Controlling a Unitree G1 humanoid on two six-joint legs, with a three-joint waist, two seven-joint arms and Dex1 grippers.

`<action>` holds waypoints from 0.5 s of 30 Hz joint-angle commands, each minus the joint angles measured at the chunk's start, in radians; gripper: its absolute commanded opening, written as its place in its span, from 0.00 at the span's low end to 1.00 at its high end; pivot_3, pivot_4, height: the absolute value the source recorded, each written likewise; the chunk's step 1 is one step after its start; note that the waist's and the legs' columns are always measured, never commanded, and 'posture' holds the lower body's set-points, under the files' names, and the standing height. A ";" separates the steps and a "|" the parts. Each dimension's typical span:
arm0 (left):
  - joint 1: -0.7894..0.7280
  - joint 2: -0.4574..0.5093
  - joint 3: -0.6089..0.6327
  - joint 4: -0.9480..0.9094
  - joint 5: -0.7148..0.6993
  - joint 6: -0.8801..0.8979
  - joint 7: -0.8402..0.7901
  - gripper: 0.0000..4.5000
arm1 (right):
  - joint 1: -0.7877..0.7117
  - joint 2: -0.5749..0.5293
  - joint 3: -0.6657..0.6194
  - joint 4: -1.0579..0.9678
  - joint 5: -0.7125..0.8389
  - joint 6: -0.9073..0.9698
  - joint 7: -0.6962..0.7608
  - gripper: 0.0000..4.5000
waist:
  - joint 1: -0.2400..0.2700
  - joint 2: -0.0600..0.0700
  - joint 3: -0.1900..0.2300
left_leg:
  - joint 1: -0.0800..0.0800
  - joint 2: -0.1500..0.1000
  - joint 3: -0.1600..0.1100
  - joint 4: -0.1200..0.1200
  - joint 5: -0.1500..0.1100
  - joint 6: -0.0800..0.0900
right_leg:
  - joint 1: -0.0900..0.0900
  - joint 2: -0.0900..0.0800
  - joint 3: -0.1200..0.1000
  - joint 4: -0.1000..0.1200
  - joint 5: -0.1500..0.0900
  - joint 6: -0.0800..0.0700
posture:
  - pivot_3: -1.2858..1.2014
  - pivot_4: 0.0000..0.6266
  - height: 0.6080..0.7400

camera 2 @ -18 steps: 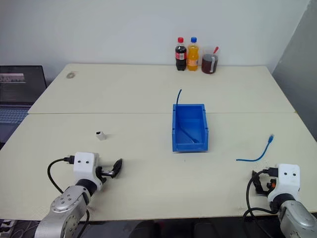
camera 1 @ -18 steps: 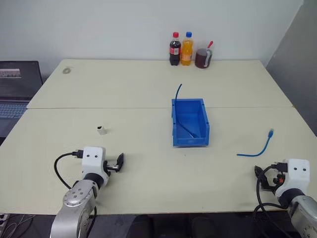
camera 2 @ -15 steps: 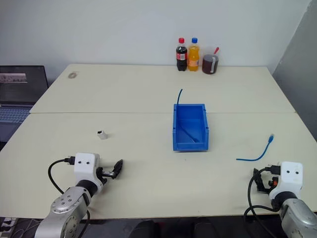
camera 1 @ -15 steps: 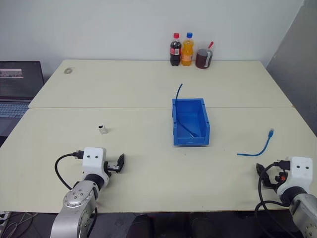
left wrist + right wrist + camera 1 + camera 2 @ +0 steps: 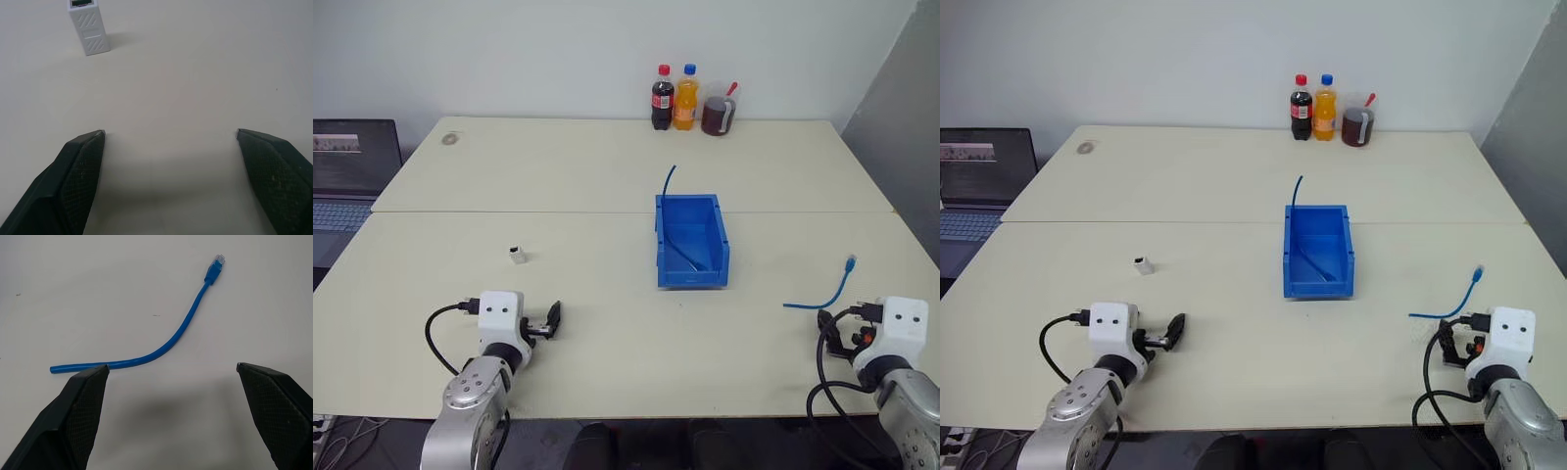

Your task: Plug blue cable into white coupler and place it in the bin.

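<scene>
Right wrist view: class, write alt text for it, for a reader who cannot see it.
A short blue cable lies curved on a pale table, its plug at the far end. The right end effector is open above it, one black finger on each side, holding nothing.

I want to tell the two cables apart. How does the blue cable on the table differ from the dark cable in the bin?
The blue cable lies flat on the table, curved, on the robot's right; the dark cable rises out of the bin past its far rim. The blue cable is lighter and shows a plug at its tip; the dark cable's ends show none. Both are thin and blue.
</scene>
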 commanded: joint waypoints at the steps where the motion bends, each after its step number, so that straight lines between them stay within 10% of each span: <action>1: -0.006 0.015 0.025 -0.001 -0.003 -0.017 -0.011 1.00 | 0.001 -0.002 -0.011 -0.014 -0.015 -0.029 -0.007 0.99 | 0.000 0.000 0.000 | 0.000 0.000 0.000 0.000 0.000 0.000 | 0.000 0.000 0.000 0.000 0.000 0.000 | 0.52 0.24 1.00; 15: -0.045 0.088 -0.029 -0.012 0.019 -0.045 -0.098 1.00 | -0.004 0.002 -0.007 -0.039 -0.025 -0.022 -0.010 0.99 | 0.000 0.000 0.000 | 0.000 0.000 0.001 0.000 0.000 0.000 | -0.001 0.000 0.000 0.000 0.000 0.000 | 0.52 0.24 1.00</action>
